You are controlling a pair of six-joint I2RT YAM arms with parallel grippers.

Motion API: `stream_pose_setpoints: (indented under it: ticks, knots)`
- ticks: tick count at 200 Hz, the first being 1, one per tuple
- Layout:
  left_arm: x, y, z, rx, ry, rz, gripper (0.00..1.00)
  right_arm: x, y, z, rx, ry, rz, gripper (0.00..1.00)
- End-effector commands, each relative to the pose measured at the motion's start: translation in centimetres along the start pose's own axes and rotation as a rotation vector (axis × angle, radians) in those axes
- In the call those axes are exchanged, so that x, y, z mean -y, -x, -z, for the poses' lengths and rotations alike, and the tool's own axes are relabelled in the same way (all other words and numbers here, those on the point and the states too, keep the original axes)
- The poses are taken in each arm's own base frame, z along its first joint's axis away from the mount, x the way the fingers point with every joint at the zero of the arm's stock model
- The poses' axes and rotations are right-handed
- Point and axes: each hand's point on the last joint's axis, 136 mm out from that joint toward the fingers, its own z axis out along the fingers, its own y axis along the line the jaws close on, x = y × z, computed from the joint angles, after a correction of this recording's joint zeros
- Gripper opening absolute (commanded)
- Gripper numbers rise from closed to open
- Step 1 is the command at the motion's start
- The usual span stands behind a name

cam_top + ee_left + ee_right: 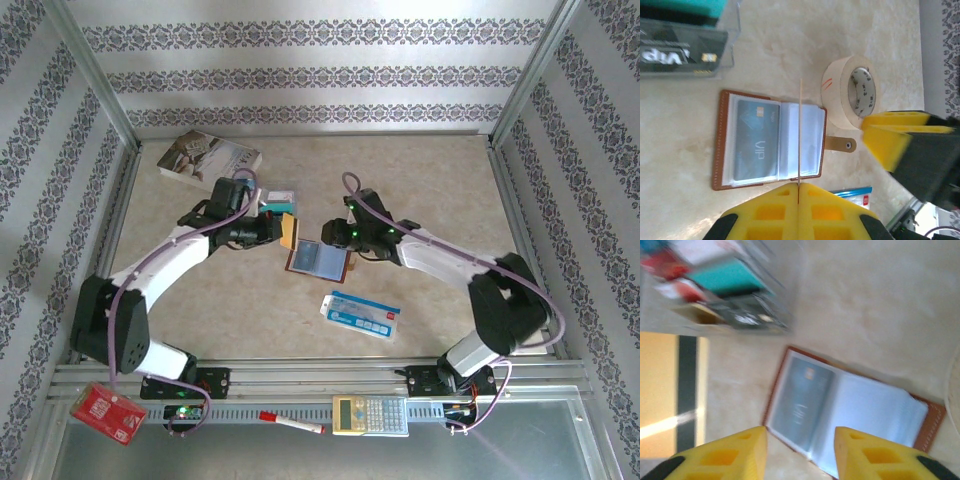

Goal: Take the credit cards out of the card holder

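Observation:
The brown card holder [318, 258] lies open on the table, a blue-grey credit card [756, 140] still in its left sleeve. My left gripper [799, 186] is shut on a yellow-gold credit card [289, 231], held upright just left of the holder and seen edge-on as a thin line [800, 130] in the left wrist view. In the right wrist view that card [670, 395] shows a black stripe. My right gripper [800, 437] hovers open over the holder's [850, 415] far edge, nothing between its fingers. In the top view it [330, 237] sits at the holder's far edge.
A clear box [277, 198] holding several cards stands behind the left gripper. A tape roll [852, 92] sits beside the holder's strap. A book [208, 158] lies at the back left. A blue-and-white packet [362, 313] lies in front. A red packet [108, 412], pen [292, 423] and calculator [370, 414] rest on the near rail.

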Motion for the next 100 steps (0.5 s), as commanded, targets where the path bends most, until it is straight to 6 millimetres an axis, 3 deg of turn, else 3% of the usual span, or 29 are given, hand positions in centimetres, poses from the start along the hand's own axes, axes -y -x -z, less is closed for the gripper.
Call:
stream_pose_setpoints:
  ticks: [1,55,100]
  knots:
    - [-0.6,0.8,2.7,0.043,0.081,-0.053,0.00,-0.6,0.6,1.6,0.060,0.057,0.006,0.50]
    - [-0.7,1.7,5.7,0.122,0.105,-0.118,0.00,0.3,0.7,3.4,0.106,0.048,0.028,0.79]
    - [-3.1,2.1,7.3,0.144,0.222,-0.098,0.00,1.4,0.7,3.6,0.116,0.013,0.003,0.83]
